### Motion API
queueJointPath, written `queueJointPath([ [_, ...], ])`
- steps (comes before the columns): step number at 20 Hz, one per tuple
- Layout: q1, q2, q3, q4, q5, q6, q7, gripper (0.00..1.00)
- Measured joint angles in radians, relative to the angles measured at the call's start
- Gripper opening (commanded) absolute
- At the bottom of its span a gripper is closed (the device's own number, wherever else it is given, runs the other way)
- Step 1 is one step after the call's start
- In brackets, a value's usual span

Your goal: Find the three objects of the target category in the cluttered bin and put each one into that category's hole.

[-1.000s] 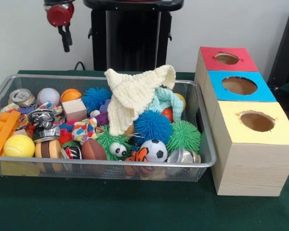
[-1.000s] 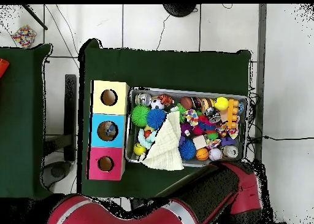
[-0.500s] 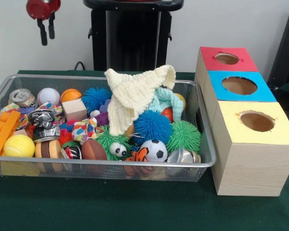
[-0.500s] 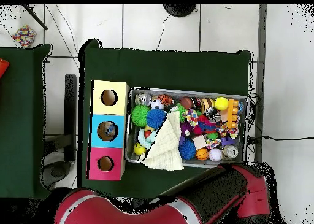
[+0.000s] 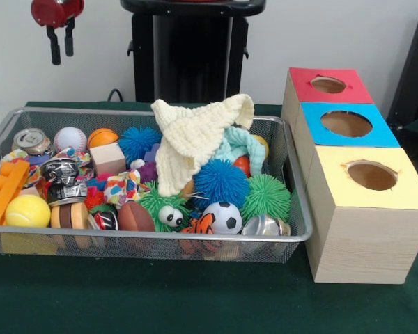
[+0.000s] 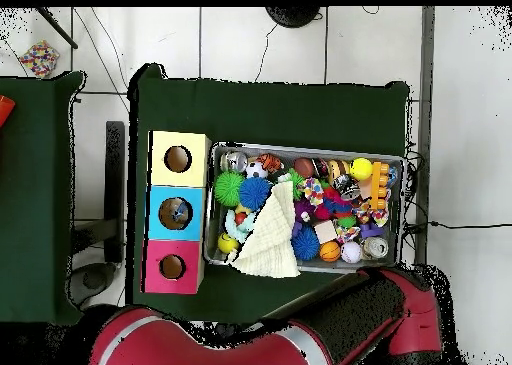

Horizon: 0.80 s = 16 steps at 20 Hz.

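A wire mesh bin is packed with toys. In it lie a baseball, an orange basketball, a yellow ball, a soccer ball, a brown football, blue and green spiky balls, crushed cans and an orange brick. A cream knitted cloth is draped over the middle. My gripper hangs high above the bin's far left corner, open and holding nothing. In the overhead view my arm hides it.
Right of the bin stand three joined wooden boxes, each with a round hole on top: red, blue, yellow. The same boxes sit left of the bin in the overhead view. Green cloth covers the table.
My gripper has moved left and a little up, from above the bin's back edge toward its far left corner. The things in the bin have not moved.
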Motion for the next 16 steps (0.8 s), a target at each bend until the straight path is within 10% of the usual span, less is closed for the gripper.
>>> queueJointPath([
  [16,-0.045,-0.041,0.001,-0.001,0.062,0.023,0.0,1.0],
])
